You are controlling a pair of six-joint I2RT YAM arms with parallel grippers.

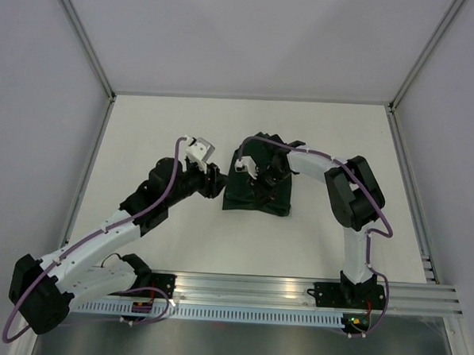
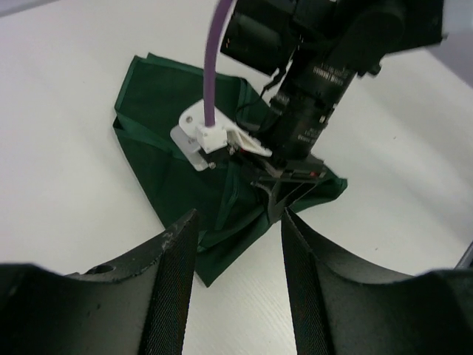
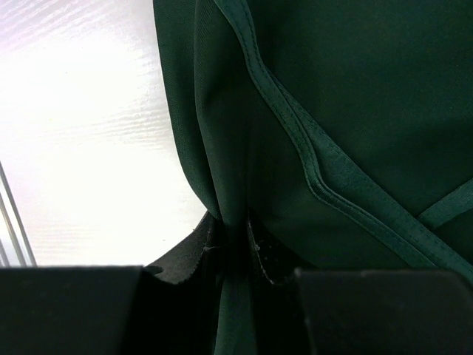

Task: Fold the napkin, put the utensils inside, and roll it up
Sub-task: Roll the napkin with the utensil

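Observation:
The dark green napkin point(image 1: 252, 198) lies crumpled and partly gathered near the middle of the white table. My right gripper point(image 1: 263, 176) reaches down onto it from the right and is shut on a bunched fold of the cloth point(image 3: 230, 229); the hem of the napkin point(image 3: 355, 96) hangs in front of the fingers. My left gripper point(image 1: 214, 182) hovers high above the table near the napkin's left edge, open, with the napkin point(image 2: 159, 111) well below and beyond its fingertips point(image 2: 181, 237) and nothing between them. The utensils are out of view.
White walls close in the table on three sides. An aluminium rail point(image 1: 295, 288) with the arm bases runs along the near edge. In the left wrist view the right arm's wrist and white camera mount point(image 2: 214, 137) hang over the napkin.

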